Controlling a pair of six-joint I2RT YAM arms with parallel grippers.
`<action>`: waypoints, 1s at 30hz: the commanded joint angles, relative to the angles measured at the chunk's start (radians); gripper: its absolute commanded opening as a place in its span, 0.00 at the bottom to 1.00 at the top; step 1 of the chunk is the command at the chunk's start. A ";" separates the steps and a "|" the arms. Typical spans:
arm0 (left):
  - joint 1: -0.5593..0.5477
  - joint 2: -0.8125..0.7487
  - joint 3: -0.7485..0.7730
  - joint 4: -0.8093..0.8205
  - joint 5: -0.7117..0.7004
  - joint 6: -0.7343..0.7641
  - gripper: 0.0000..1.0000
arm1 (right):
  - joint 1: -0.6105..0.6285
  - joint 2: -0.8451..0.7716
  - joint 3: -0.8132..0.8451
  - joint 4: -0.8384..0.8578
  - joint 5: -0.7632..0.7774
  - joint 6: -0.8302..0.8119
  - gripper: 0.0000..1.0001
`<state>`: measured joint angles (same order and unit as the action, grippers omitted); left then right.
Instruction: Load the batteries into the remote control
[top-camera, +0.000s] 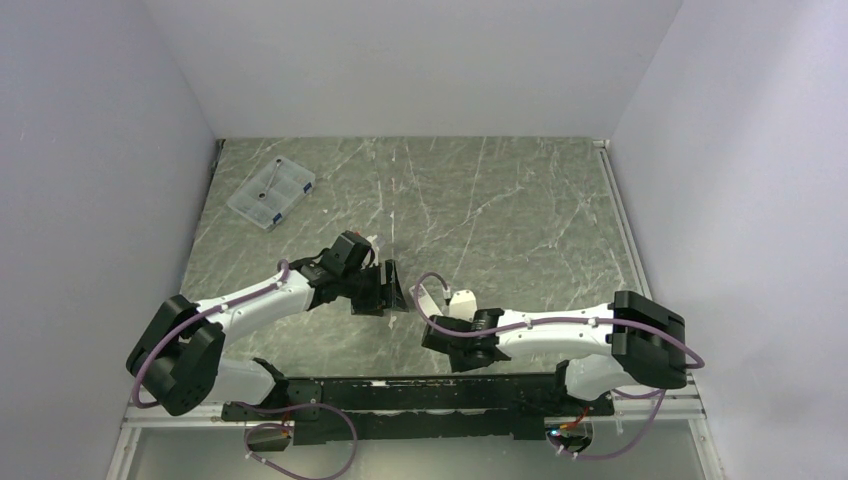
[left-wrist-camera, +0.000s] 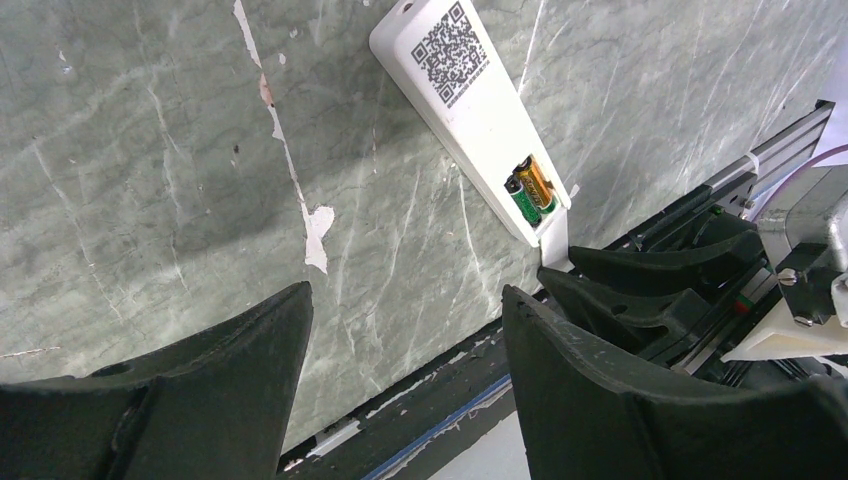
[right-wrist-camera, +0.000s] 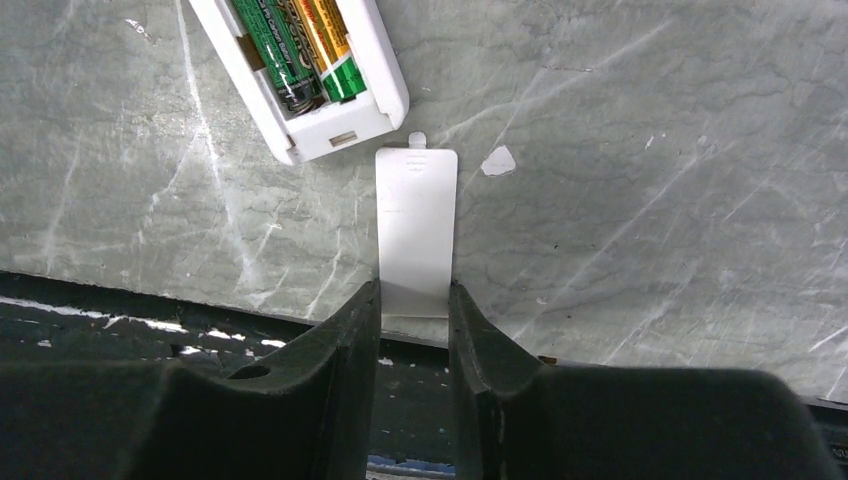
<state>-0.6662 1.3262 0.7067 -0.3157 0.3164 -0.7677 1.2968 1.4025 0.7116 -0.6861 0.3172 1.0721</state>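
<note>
The white remote control lies face down with its QR label up and its battery bay open. In the bay sit the dark green battery and the copper-orange battery, side by side. The right wrist view shows the same bay end of the remote with the green battery and the orange battery. My right gripper is shut on the near end of the flat white cover, just short of the bay. My left gripper is open and empty above the table beside the remote. In the top view the left gripper is left of the remote.
A clear plastic compartment box lies at the far left of the marble table. The table's near edge and the black rail run right under my right fingers. White walls close in the sides and back.
</note>
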 joint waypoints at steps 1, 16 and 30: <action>0.001 -0.010 0.000 0.013 0.009 0.010 0.75 | 0.006 -0.013 0.010 -0.075 0.049 0.014 0.09; 0.002 0.003 0.010 0.010 0.009 0.012 0.75 | 0.006 -0.107 0.056 -0.173 0.111 -0.034 0.06; 0.001 0.004 0.009 0.011 0.010 0.012 0.75 | -0.008 -0.087 0.064 -0.092 0.110 -0.024 0.49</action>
<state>-0.6662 1.3266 0.7067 -0.3199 0.3164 -0.7677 1.2961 1.3182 0.7593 -0.8223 0.4129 1.0317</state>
